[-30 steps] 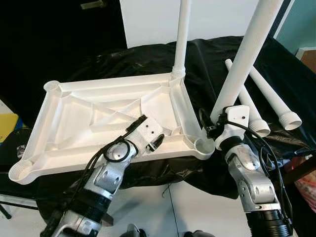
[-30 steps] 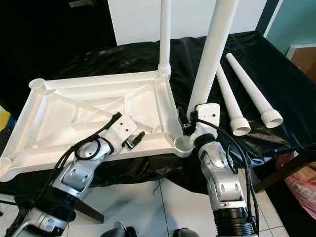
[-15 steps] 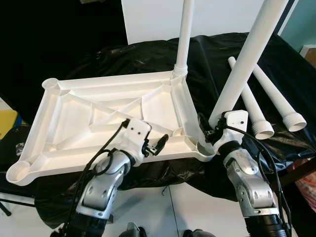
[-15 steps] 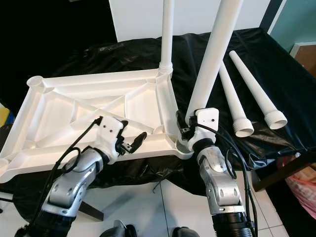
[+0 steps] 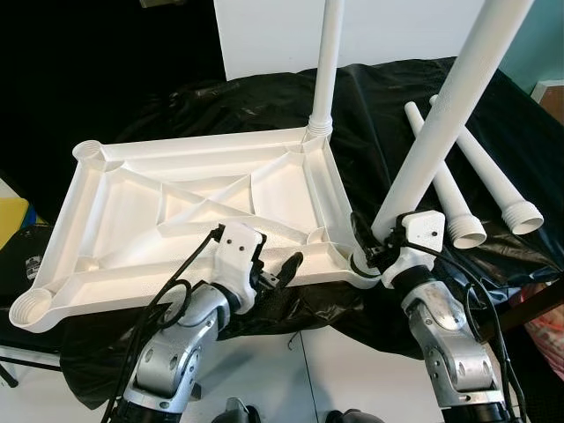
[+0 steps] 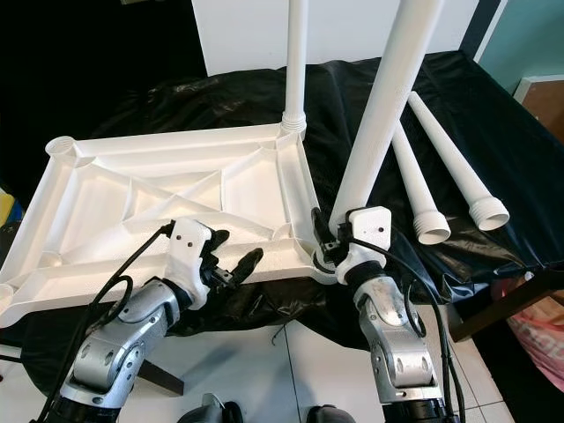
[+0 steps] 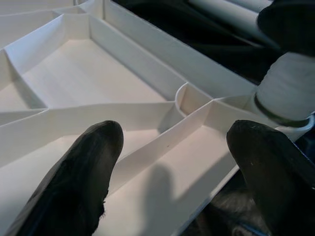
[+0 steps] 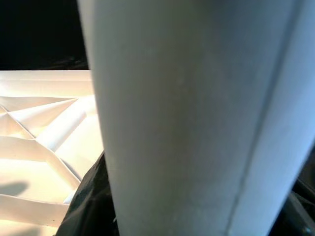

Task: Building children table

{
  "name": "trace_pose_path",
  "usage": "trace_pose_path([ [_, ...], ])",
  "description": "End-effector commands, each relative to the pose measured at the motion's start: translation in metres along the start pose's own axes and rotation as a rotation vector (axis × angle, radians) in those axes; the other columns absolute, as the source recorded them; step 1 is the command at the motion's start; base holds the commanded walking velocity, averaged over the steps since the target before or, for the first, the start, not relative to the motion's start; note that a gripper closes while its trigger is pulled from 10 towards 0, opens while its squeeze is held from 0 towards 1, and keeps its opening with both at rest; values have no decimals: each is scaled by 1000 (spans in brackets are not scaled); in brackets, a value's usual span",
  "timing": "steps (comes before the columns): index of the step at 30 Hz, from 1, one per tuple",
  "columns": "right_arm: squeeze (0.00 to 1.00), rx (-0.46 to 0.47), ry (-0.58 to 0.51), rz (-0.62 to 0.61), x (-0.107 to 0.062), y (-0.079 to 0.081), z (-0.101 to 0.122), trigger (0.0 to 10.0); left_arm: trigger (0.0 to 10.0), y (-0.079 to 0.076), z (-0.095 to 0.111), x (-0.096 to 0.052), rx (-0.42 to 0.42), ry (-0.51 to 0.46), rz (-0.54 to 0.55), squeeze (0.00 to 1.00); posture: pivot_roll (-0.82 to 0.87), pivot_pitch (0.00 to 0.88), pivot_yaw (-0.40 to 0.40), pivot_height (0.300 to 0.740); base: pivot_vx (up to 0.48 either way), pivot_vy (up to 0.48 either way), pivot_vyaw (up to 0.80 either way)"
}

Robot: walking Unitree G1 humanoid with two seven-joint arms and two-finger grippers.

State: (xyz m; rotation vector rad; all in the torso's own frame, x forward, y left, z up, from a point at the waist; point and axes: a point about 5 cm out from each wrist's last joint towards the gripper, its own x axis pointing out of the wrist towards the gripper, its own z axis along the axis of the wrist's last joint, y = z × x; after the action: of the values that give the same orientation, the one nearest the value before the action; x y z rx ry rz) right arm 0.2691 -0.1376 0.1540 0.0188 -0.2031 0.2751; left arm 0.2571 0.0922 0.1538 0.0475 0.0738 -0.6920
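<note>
So the build stood roughly half done: the upturned table top, a white moulded plastic tray of stiff ribs with round sockets at its corners, lay on the black-draped worktop with one leg already upright in its far right socket. My right tool was clamped on a second leg, a smooth tapering tube, its foot at the near right socket, though I could not tell if it was seated. Two spare legs lay just beside on the cloth, and my left tool hung spread wide over the near rim, holding nothing.
</note>
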Motion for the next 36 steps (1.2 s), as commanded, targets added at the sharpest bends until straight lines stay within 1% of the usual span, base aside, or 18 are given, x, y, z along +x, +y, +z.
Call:
trace_pose_path([
  [1,0,-3,113,-4,-9,-5,-26,10000,10000,-10,2,0,21,-1,-99,0,-38,114,11,740,0,0,0],
  [4,0,-17,127,-6,-11,-10,-32,10000,10000,-13,3,1,59,-11,-78,0,-39,113,13,740,0,0,0],
  [6,0,-21,125,-1,-12,-10,-33,10000,10000,-13,4,1,61,-13,-82,0,-39,112,14,740,0,0,0],
  [9,0,-44,113,55,-14,-2,-38,10000,10000,-13,4,1,35,-10,-97,0,-35,114,16,740,0,0,0],
  [17,0,-69,87,121,-16,10,-42,10000,10000,-11,5,-1,5,-8,-102,0,-26,118,19,740,0,0,0],
  [22,0,-90,78,150,-15,13,-45,10000,10000,-12,6,-2,3,-8,-107,0,-26,121,21,740,0,0,0],
  [29,0,-106,67,172,-16,11,-48,10000,10000,-12,6,-2,1,-7,-112,0,-24,122,21,740,0,0,0],
  [35,0,-60,102,161,-17,9,-55,10000,10000,-12,7,-2,1,-6,-110,0,-23,122,21,740,0,0,0],
  [36,0,-40,117,150,-17,9,-57,10000,10000,-12,7,-2,1,-8,-111,0,-23,122,22,740,0,0,0],
])
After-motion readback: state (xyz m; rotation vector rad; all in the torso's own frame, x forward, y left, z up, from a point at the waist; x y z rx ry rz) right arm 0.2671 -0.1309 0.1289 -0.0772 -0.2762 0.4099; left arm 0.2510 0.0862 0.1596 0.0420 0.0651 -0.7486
